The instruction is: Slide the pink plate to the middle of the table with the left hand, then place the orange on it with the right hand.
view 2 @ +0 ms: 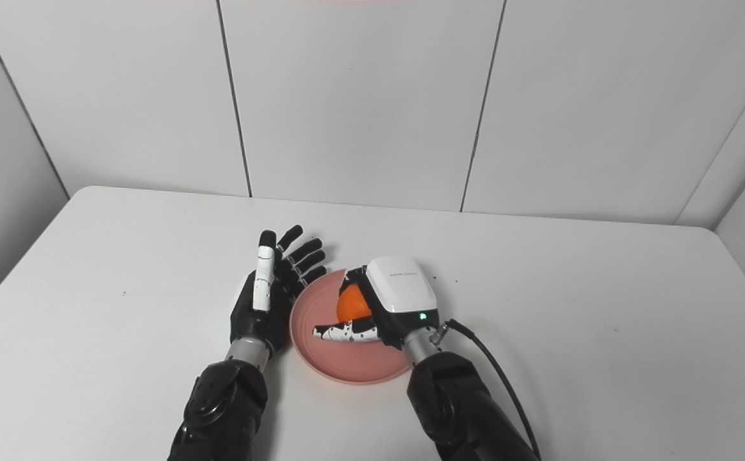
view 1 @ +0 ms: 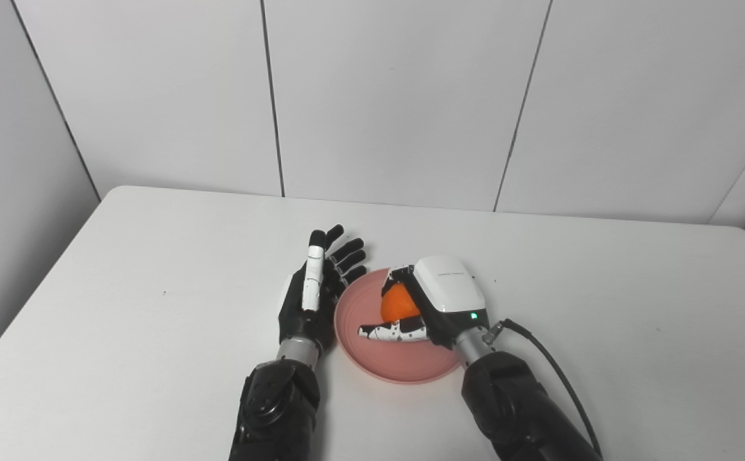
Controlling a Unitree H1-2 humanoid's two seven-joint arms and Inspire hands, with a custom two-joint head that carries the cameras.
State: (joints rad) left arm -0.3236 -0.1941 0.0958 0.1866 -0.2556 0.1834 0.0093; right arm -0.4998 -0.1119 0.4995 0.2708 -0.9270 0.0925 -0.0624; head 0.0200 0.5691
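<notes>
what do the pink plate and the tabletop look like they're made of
Pink plate: probably plastic, going by its uniform matte colour, thin rim and faint moulded rings. Tabletop: smooth white laminate or painted board, with a soft sheen and no visible grain; which one can't be told.

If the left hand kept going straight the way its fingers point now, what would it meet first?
Probably nothing: the left hand, open beside the pink plate, points toward the table's far edge, where only bare surface shows. Height is unclear.

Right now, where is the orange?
The orange is in the right hand, over the pink plate near the table's middle, with the open left hand just left of the plate.
</notes>
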